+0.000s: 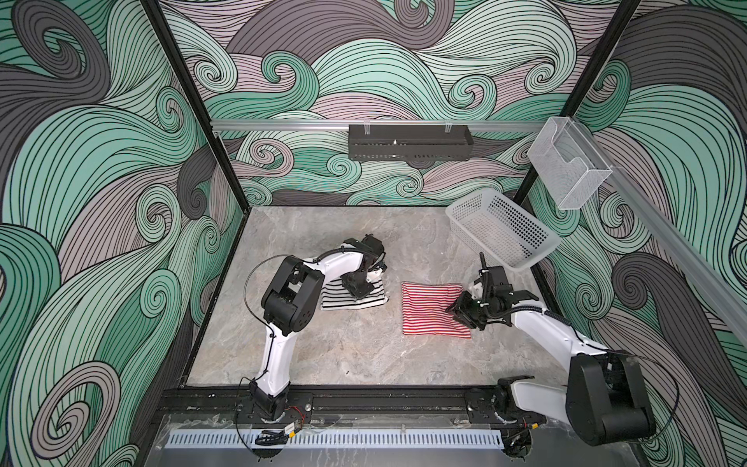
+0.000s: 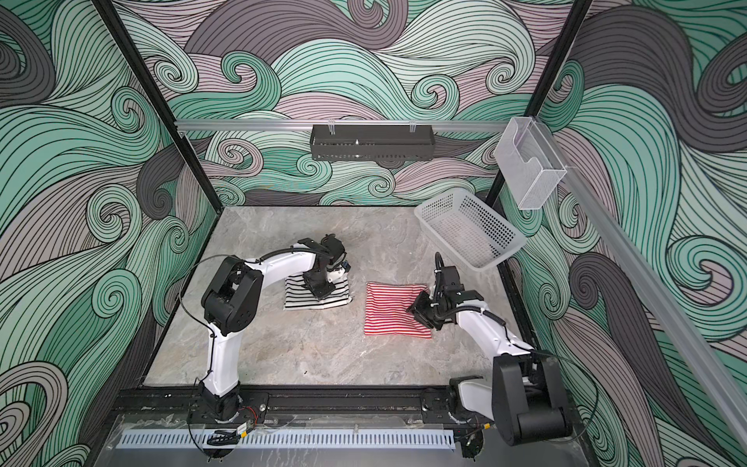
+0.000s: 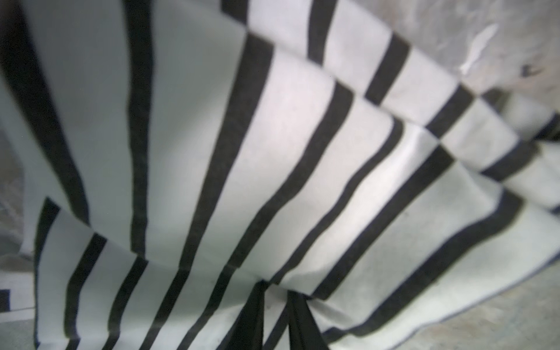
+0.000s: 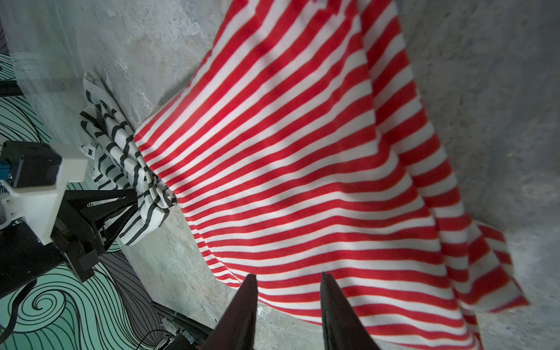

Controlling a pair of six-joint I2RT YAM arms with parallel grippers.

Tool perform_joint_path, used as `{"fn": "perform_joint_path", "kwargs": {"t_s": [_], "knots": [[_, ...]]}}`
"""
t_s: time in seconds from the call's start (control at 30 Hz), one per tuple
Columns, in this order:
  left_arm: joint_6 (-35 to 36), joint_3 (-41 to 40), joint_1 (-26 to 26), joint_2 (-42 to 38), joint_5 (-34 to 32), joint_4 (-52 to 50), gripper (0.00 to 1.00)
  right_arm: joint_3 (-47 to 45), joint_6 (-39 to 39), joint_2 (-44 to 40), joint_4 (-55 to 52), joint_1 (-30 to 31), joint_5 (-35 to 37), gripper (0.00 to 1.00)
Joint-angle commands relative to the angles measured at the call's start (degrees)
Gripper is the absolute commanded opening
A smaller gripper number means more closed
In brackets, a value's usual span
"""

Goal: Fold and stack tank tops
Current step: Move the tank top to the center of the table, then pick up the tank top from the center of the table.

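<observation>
Tops: black-and-white top (image 1: 337, 298) and red-and-white top (image 1: 424, 311) lay folded, apart, on my tabletop (image 1: 343, 356).
Left gripper (image 1: 357, 289): part open at black-and-white cloth.
Right gripper (image 4: 288, 303): jaws parted, empty, over the red-and-white edge.
Handling: light, limp knit; I judged an edge pinch through all layers safest.

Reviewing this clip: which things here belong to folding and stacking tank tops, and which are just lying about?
Job: black-and-white tank top, red-and-white tank top.
Lying about: white basket, black rail tray, clear wall bin.
</observation>
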Motion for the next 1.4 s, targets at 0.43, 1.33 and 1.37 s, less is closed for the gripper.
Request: {"fn": "perform_joint_path", "kwargs": {"t_s": [0.43,1.33,1.37], "knots": [[7.0,-0.9,-2.5,-3.7,3.8,-8.9,0.21,-4.6,-3.2,-9.8,-13.0,-8.7,3.9,0.71],[-0.7,37.2,-2.4,18.8,32.5,-18.4,0.44,-13.7,1.6,-2.7,6.2,-12.1,1.8,0.50],[-0.9,37.2,-2.4,18.9,33.3,-18.4,0.44,-13.7,1.6,-2.2,6.8,-12.0,1.2,0.47]]}}
